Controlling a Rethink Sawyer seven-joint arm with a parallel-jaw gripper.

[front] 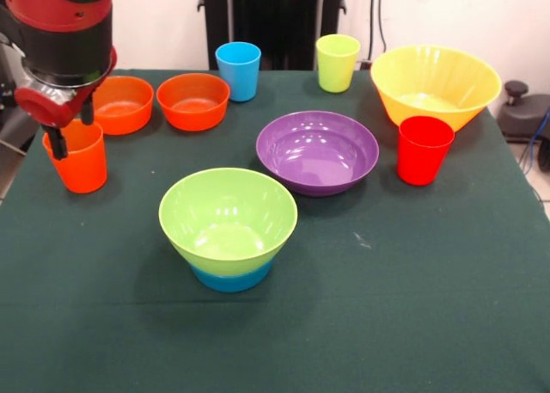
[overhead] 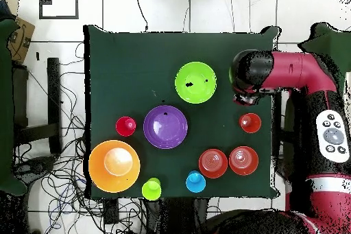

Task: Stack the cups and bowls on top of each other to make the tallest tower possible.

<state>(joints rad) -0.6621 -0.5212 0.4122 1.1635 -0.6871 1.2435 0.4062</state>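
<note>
Front view gives you the gripper (front: pixel 72 128) with fingers above and just in front of the orange plastic tumbler's (front: pixel 77 162) rim, not gripping it; overhead the arm hides that, tumbler (overhead: pixel 250 123) just beside it.

arm (front: pixel 60 32) cut off at top, blue bowl (front: pixel 230 279) mostly hidden

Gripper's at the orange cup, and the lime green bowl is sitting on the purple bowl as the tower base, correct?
Not quite. The gripper is at the orange cup, but the lime green bowl sits on the small blue bowl, not the purple bowl, which stands alone behind it. The front view shows the blue rim beneath the green.
</note>
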